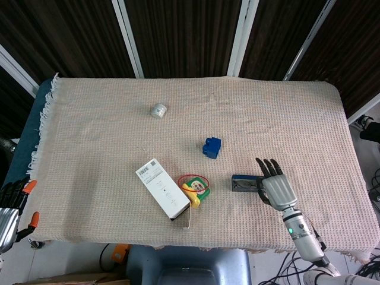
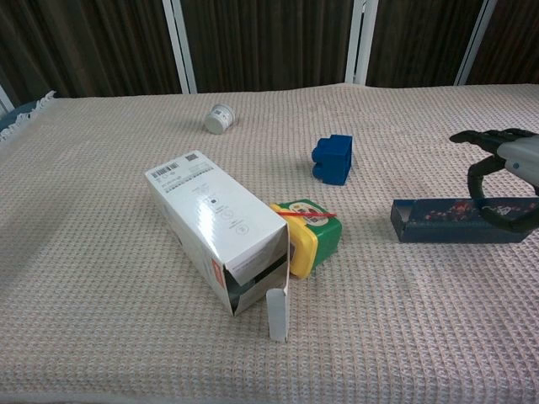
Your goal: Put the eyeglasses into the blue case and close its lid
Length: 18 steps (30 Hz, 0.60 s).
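Taking the toy block (image 1: 211, 147) as my landmark: the case (image 1: 244, 183) lies nearer me and to its right, my right hand (image 1: 275, 189) touching the case's right end. The carton (image 1: 165, 189) lies near-left, a small box (image 1: 196, 189) against its right side. The roll (image 1: 158, 110) sits far-left.
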### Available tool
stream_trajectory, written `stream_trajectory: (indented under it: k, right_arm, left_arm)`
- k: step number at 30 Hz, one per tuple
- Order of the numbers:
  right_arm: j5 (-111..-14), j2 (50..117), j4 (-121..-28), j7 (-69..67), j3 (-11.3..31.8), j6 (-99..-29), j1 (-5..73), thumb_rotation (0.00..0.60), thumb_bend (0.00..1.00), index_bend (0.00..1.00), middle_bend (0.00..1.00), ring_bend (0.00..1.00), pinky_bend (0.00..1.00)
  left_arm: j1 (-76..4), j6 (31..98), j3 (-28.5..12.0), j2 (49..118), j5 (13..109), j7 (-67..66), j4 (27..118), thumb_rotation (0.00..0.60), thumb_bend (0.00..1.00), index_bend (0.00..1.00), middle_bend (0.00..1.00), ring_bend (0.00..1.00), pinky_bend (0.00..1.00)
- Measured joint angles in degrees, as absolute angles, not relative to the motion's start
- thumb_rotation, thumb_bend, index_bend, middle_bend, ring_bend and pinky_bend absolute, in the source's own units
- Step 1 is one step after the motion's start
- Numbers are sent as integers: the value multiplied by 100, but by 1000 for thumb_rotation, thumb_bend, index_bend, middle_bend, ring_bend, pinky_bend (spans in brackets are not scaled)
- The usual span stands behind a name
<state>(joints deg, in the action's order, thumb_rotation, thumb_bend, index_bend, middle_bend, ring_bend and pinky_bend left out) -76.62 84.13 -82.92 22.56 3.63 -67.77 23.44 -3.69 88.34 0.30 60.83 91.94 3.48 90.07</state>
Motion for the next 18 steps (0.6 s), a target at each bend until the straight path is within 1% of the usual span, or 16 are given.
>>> stream_trajectory:
  k: [10,18]
  right_arm:
    - [-7051,8613,-8010,2434,706,-6372,2586,600,592,709,130,0,0]
    - [-6844,8753,-7858,2537,840,-6255,2730,600,592,692,130,0,0]
  left_arm:
    - [-378,8809,32,6081,9182,335,9015,600,449,0,0,0,49]
    - [-380,8800,30,6082,9170,339,9012,600,449,0,0,0,49]
